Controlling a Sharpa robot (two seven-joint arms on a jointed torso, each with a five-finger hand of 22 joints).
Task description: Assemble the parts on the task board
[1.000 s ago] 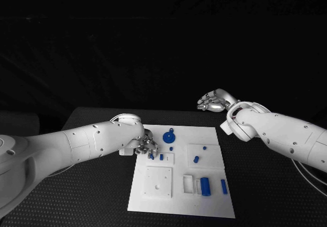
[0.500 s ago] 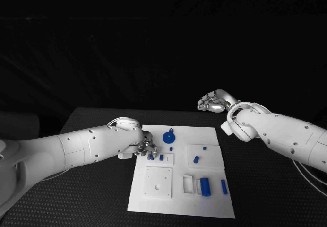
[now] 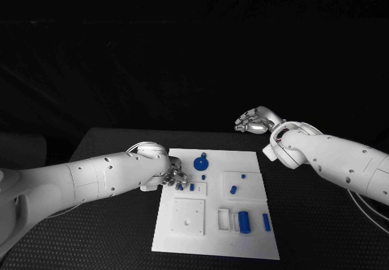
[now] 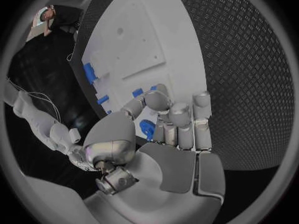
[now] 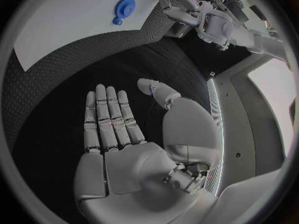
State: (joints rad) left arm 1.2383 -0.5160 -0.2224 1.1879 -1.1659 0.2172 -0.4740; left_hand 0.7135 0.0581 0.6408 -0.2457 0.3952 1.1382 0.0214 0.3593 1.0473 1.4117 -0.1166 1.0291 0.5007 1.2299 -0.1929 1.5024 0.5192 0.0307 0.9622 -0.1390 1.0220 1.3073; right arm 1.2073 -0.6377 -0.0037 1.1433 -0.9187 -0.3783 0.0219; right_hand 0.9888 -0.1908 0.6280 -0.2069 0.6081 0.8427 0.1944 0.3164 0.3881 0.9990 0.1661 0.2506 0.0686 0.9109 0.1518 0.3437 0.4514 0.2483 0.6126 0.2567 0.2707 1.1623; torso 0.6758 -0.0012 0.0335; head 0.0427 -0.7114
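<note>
On the black worktop (image 3: 105, 236) before me lies the white board (image 3: 212, 242), its long side running away from me. My left robot hand (image 3: 172, 179) sits over the board's left edge, toward the far end, with its fingers (image 4: 169, 113) curled down above the white surface. In the left wrist view a blue piece (image 4: 147, 129) shows between my thumb and the bent fingers; I cannot tell whether I truly grip it or not. Just beyond my fingertips two short blue pegs (image 3: 192, 187) stand near the edge of a raised white square.

Farther up the board lies the round blue gear (image 3: 201, 164) with a small knob next to it. To its right, a raised white plate carries two more blue pegs (image 3: 233, 189). Nearer to me sits a white square block (image 3: 188, 217) with a hole in it, and beside it a row of slots with a blue block (image 3: 245, 220) in one and a blue bar (image 3: 266, 222) lying alongside.

My right robot hand (image 3: 254, 121) hangs well apart from the board, past its far right corner and above the worktop. Its fingers (image 5: 107, 115) are stretched flat and side by side, thumb out, and it is released, holding nothing.
</note>
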